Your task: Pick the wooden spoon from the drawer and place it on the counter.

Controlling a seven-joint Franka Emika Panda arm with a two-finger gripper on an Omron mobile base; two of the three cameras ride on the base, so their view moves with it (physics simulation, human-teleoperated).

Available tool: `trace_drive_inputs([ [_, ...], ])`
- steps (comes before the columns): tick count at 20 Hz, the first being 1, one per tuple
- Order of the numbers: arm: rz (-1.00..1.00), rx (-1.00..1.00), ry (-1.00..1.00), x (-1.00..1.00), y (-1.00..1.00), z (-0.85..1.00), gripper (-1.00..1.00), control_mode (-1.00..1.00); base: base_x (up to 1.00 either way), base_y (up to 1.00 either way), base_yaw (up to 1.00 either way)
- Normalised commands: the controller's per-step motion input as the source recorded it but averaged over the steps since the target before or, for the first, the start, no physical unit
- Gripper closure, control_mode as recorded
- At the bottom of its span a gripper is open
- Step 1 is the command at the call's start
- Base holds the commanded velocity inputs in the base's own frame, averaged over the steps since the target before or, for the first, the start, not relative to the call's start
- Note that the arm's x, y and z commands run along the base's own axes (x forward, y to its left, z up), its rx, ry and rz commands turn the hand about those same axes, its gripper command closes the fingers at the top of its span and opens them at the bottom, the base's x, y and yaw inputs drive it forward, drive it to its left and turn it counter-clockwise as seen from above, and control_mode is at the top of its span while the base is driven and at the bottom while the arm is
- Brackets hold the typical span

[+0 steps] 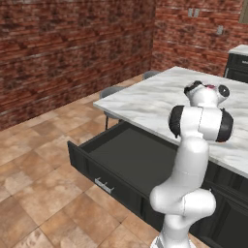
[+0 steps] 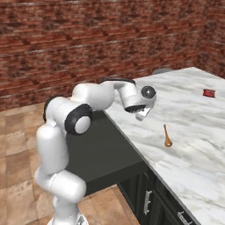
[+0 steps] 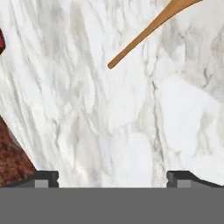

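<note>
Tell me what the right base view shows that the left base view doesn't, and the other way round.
Right base view: the wooden spoon lying flat on the counter, a small red object farther along it, and the end effector empty above the counter's edge. Left base view: the drawer's front panel with its silver handle. Both: the marble counter, the open drawer, the brick wall and the arm.
</note>
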Motion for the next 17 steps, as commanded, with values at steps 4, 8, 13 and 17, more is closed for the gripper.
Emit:
trace_drive_inputs([
  [4,0.5,-0.63,0.23,-0.53,1.0,1.0,-1.0,-1.0,0.0,0.0,0.0],
  [8,0.6,-0.65,0.19,-0.58,1.0,0.96,-1.0,-1.0,0.0,0.0,0.0],
  [13,0.58,-0.56,0.15,-0.59,1.0,0.75,-1.0,-1.0,0.0,0.0,0.0],
  [17,0.5,-0.37,0.11,-0.85,0.91,0.52,-1.0,-1.0,0.0,0.0,0.0],
])
